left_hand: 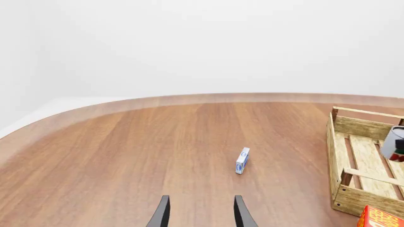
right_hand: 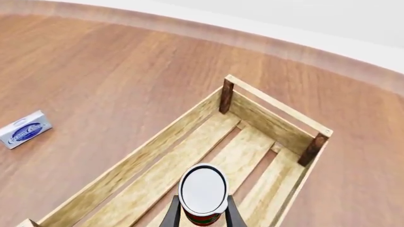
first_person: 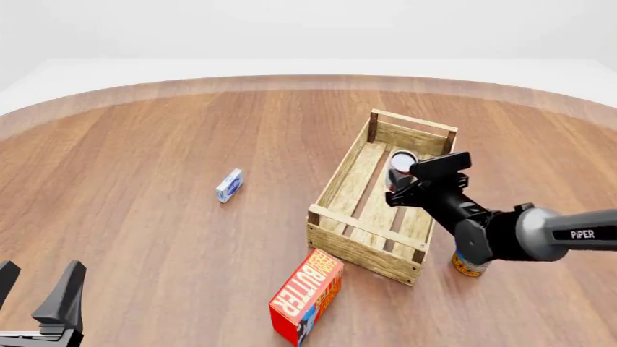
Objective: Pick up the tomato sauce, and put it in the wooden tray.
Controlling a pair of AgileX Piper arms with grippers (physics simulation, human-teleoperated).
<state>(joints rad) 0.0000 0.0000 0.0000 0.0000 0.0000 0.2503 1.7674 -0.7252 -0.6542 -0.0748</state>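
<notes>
where front hides it — clamped tomato sauce [right_hand: 203, 190]

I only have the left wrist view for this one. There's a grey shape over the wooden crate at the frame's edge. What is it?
Observer: That is the tomato sauce, held by the right gripper between the walls of the wooden tray. I cannot tell whether it touches the slats.
Operator: And the red thing at my lower corner?
Observer: It is the butter box, lying on the table just off the tray's near end. The front view shows the word BUTTER on it.
Operator: Anything else I'm missing?
Observer: Another can stands outside the tray, mostly hidden behind the right arm.
</notes>
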